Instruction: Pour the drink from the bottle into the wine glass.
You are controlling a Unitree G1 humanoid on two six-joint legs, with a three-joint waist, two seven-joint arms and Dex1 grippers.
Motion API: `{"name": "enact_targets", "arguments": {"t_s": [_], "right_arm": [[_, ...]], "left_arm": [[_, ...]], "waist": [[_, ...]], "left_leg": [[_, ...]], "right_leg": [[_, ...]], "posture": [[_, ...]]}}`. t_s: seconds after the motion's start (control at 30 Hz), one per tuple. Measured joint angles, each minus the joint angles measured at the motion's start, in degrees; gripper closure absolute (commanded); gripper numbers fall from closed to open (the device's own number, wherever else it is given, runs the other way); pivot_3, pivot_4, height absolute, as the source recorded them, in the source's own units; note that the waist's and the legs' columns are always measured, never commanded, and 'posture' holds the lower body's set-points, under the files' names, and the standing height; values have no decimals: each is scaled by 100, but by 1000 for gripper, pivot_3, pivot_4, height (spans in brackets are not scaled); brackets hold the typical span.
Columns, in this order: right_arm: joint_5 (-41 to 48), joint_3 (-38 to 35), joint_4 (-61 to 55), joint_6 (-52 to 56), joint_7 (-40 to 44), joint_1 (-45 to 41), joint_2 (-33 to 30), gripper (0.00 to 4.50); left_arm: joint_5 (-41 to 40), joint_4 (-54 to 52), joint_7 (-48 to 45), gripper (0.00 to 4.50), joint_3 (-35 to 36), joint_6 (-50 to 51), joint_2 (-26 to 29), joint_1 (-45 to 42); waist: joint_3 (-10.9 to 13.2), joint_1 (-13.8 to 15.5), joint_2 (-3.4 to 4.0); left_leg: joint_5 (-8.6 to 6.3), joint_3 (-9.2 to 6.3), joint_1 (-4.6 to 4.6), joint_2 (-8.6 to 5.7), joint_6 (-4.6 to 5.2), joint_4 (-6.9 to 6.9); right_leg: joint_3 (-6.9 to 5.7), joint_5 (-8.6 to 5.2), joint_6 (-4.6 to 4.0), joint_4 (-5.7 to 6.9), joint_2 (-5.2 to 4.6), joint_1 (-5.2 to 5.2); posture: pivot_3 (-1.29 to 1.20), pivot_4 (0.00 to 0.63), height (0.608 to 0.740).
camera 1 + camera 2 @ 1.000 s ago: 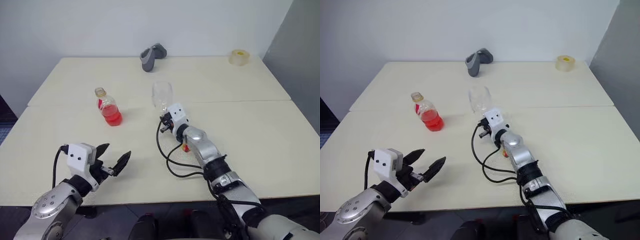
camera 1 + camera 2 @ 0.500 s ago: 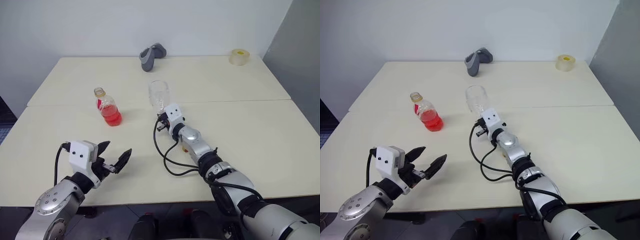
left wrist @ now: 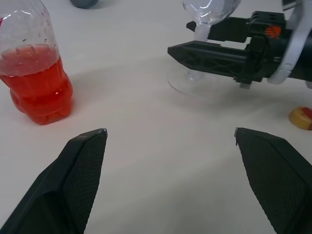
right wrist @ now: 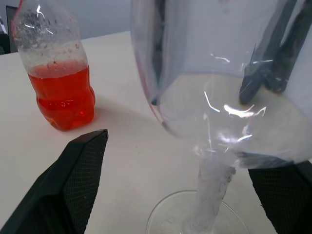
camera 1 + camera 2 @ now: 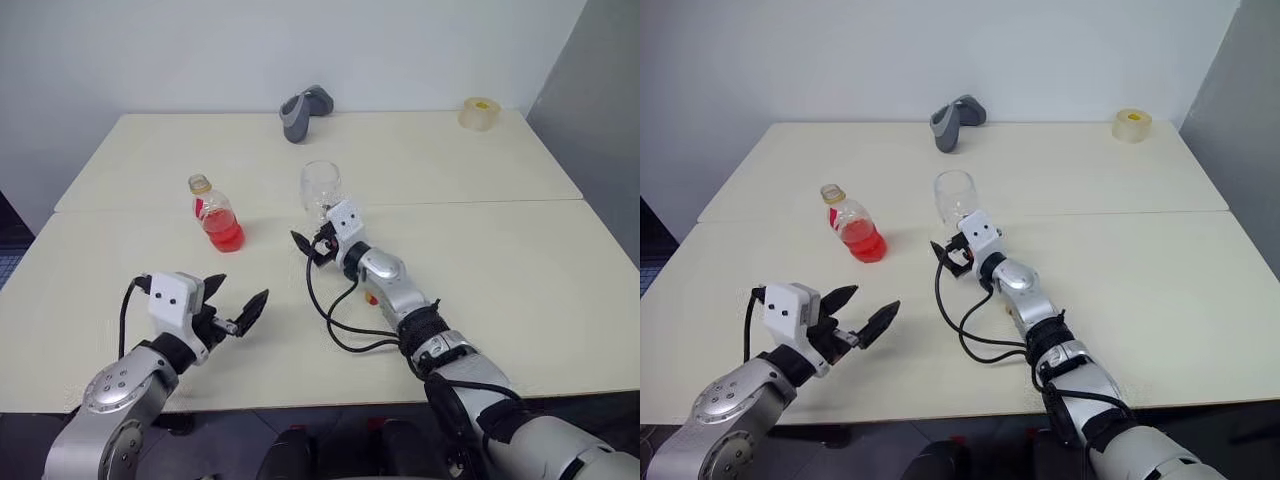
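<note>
bottle [image 5: 215, 214] at 9 o'clock of wine glass [image 5: 321, 189], mid table [image 5: 480, 260]; cap off; light, squashy, grab round body; glass fragile, top-heavy; both pincers, left [image 5: 235, 305] & right [image 3: 204, 51], open, empty.

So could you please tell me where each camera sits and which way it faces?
Head stereo pair: looks forward and down over the table; both arms show.
Left wrist view: looks along the open left end effector at the bottle, wine glass and right end effector.
Right wrist view: looks along the open right end effector at the wine glass stem.
All views share the bottle and glass.
</note>
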Motion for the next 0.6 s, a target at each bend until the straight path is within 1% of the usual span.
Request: {"name": "enact_targets", "arguments": {"t_s": [0.1, 0.17, 0.33, 0.47, 0.53, 0.6], "right_arm": [[185, 19, -947, 727, 158, 437, -113, 46], [247, 76, -1775, 1348, 319, 805, -322, 46], [232, 328, -3340, 2462, 598, 1615, -1029, 46], [438, 392, -4877, 3211, 919, 2289, -1706, 46], [758, 313, -5534, 3455, 1129, 2492, -1920, 46], [1306, 166, -6131, 3626, 1449, 2670, -2053, 46]], "left_arm": [[24, 45, 1, 0, -1, -6, 6, -50], [46, 85, 2, 0, 4, -14, 15, -102], [218, 392, 36, 0, 36, -100, 36, -361], [501, 1034, 195, 0, 220, -277, 130, -760], [602, 1264, 274, 0, 301, -422, 150, -937], [744, 1528, 335, 0, 333, -589, 158, -1121]], "waist": [[0, 4, 0], [0, 12, 0], [1, 23, 2], [9, 22, 5], [11, 4, 1], [15, 8, -1]], "left_leg": [[0, -3, -2, 0, 0, 0], [0, -3, -3, 0, 0, 0], [0, -6, -3, -1, 1, -1], [0, -7, -5, 0, 0, -5], [-1, -6, -5, 0, 0, -4], [-1, -8, -5, 1, 0, -5]], "right_leg": [[-1, 0, 0, -1, 0, -1], [-2, 0, 0, -3, -1, 0], [-5, -1, 2, -3, -1, 0], [-7, -1, 3, -4, -1, -2], [-5, -1, 4, -6, -1, -2], [-8, -2, 4, -7, 0, -2]], "posture": [[0, 150, 740], [0, 150, 740], [0, 150, 740], [0, 150, 740], [0, 150, 740], [0, 150, 740]]}}
